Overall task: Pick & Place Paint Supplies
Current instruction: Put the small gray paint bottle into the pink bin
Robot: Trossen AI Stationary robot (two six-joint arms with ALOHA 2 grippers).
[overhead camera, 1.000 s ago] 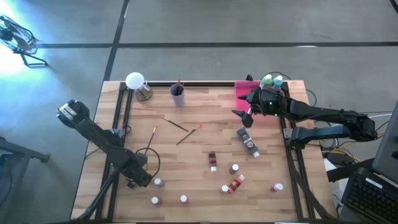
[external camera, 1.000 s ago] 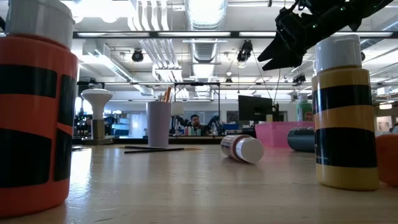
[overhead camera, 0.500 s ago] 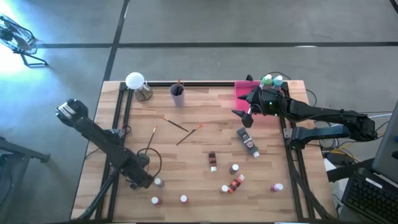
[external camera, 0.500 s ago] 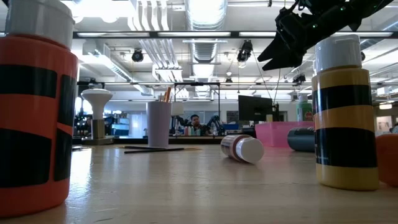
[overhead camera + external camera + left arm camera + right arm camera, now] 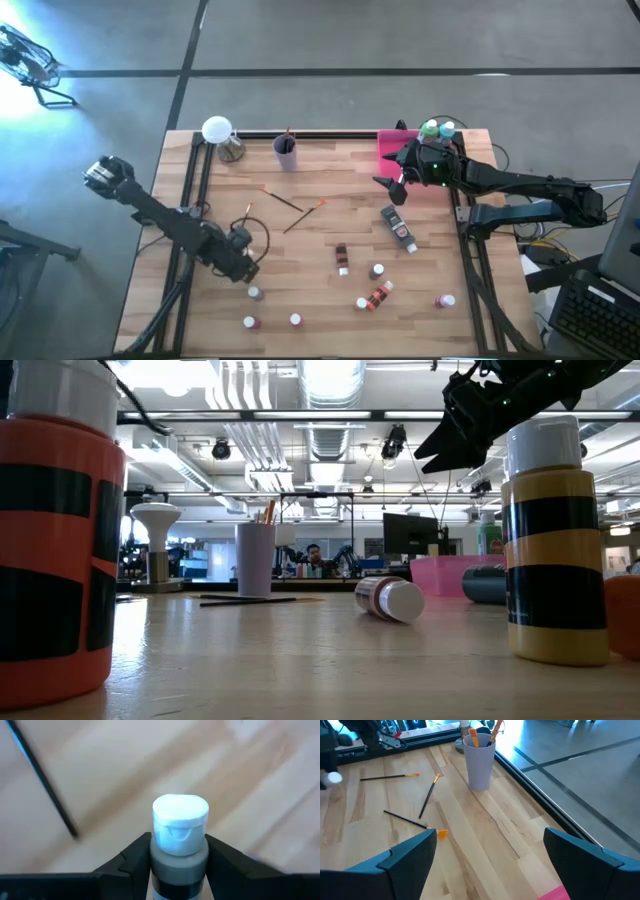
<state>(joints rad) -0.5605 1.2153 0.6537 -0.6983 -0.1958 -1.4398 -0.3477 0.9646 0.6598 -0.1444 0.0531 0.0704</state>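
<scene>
Gripping one white-capped bottle [image 5: 179, 827] with the left gripper [image 5: 240, 262], fingers [image 5: 135, 856] pressing on both sides of its grey body just under the cap, over the near-left part of the table [image 5: 330, 180]. Holding the right gripper [image 5: 398, 186] with jaws wide apart and nothing between them, just beside the pink tray [image 5: 392, 145]. Judging the job as being early: only two bottles [image 5: 438, 128] standing at the tray's far edge, a few brushes sitting in the lilac cup [image 5: 286, 152], while three loose brushes [image 5: 285, 203], a dark tube [image 5: 398, 228] and a scatter of small bottles [image 5: 377, 271] are lying about the middle and near half of the table awaiting collection. Showing the held bottle cap-first toward the wrist camera, long axis running down between the fingers, so probably standing upright or close to it; not allowing any telling whether its base is touching the wood.
</scene>
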